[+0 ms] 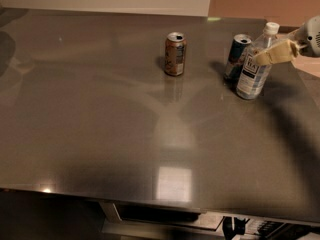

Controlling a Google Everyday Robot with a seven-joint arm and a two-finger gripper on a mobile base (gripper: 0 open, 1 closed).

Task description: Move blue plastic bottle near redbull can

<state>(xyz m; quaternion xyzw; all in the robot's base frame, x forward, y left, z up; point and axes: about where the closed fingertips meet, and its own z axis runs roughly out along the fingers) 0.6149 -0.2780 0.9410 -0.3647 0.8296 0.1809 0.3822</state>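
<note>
The blue plastic bottle [254, 69], clear with a white cap and a black-and-white label, stands at the table's far right and leans slightly right. The redbull can [236, 57], blue and silver, stands right beside it on its left, almost touching. My gripper [263, 58] reaches in from the right edge. Its cream fingers [275, 53] are opening at the bottle's upper body, just under the neck.
A brown-orange can [175, 54] stands upright left of the redbull can, about a can's height away. The grey table [100, 124] has its right edge close to the bottle. A white wall runs along the back.
</note>
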